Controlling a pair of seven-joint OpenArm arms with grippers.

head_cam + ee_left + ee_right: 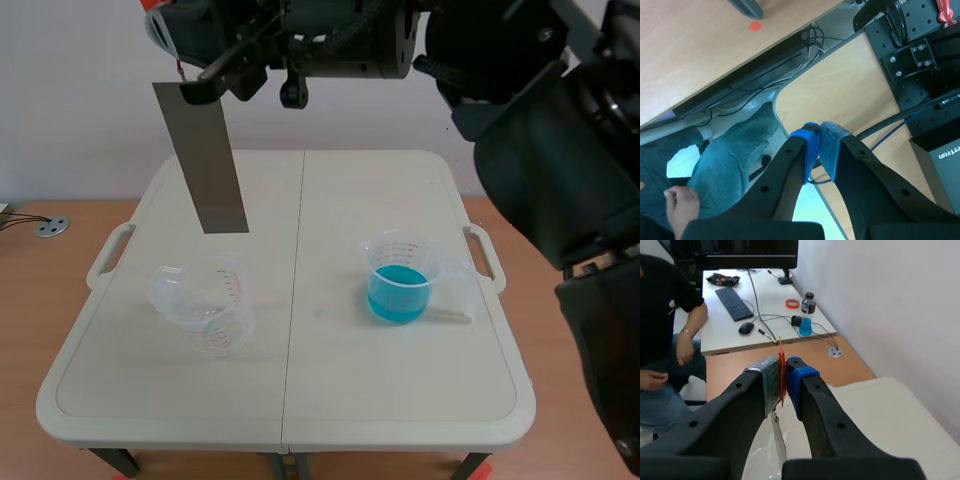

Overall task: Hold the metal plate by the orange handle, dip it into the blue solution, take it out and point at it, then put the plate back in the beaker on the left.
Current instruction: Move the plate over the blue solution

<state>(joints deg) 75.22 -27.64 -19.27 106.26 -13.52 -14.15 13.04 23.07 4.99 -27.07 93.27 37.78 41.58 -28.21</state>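
Over table, right claw pinches plate by orange handle.

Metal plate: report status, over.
Right end effector shut on orange handle. Metal plate hanging above empty left beaker. Left end effector shut, empty. Path clear.

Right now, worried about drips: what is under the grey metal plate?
The clear plastic beaker on the cream table, roughly below the grey metal plate; whether directly beneath cannot be told.
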